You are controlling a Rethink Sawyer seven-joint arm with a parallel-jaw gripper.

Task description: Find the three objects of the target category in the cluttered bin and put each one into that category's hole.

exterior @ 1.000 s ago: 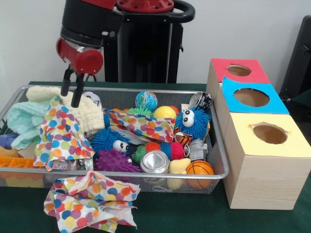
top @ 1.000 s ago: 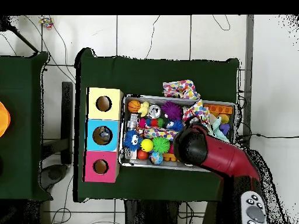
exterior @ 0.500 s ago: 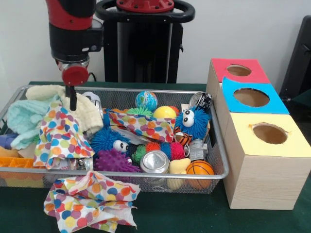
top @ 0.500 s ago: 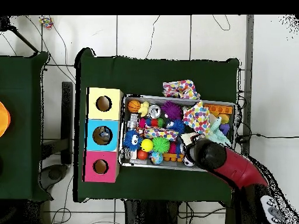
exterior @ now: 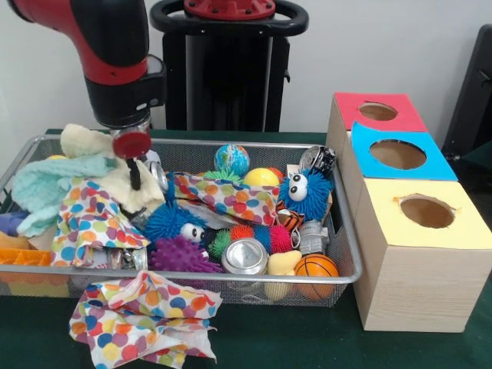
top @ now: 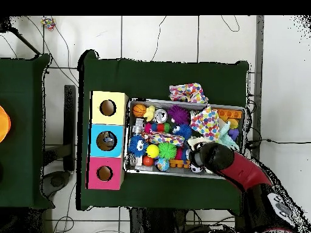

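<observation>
The silver wire-mesh bin (exterior: 347, 231) fills the table's left and middle and is heaped with toys and cloths; it also shows in the overhead view (top: 182, 101). The blue-topped box's round hole (exterior: 397, 154) is the middle one of three boxes at the right, and it shows in the overhead view (top: 106, 141) too. My gripper (exterior: 134, 175) hangs edge-on over the bin's back left, its tip down against a pale yellow cloth (exterior: 115, 184) beside a polka-dot cloth (exterior: 92, 223). In the overhead view the red arm's dark gripper end shows over the bin.
The red-topped box (exterior: 346, 104) and the yellow-topped box (exterior: 461, 231) flank the blue one. In the bin lie a mint cloth (exterior: 42, 188), fuzzy blue creatures (exterior: 306, 192), a tin can (exterior: 246, 256), a small basketball (exterior: 316, 267) and balls. Another polka-dot cloth (exterior: 142, 319) lies on the table in front.
The arm has swung right in the front view and come lower, so the gripper now reaches down to the pale yellow cloth. The pale cloths have shifted and bunched up.
</observation>
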